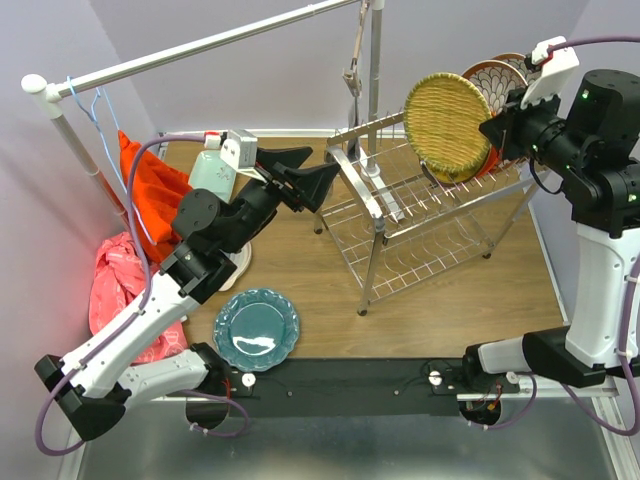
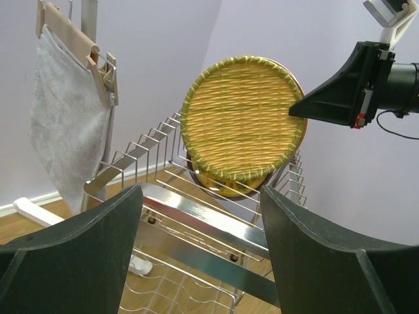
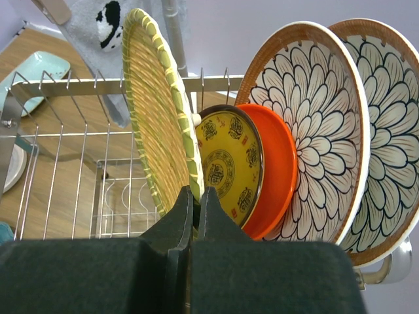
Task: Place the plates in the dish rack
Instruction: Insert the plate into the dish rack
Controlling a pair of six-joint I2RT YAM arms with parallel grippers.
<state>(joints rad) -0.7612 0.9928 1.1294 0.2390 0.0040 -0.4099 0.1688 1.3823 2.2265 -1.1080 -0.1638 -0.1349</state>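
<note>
The yellow woven plate (image 3: 160, 124) stands upright over the dish rack (image 1: 420, 235), at its top tier, with its rim pinched in my right hand (image 3: 195, 196). Just right of it stand the dark-yellow plate (image 3: 229, 160), the orange plate (image 3: 278, 170) and two floral plates (image 3: 314, 118). My fingers hide the pinched edge, so I cannot tell whether it sits between prongs. My left hand (image 1: 300, 172) hangs spread, left of the rack. The teal plate (image 1: 256, 329) lies on the surface, nearer.

White rail (image 1: 200, 45); grey cloth (image 2: 65, 124) on wood hanger (image 2: 69, 33); orange cloth (image 1: 150, 190), pink cloth (image 1: 115, 285) left.
</note>
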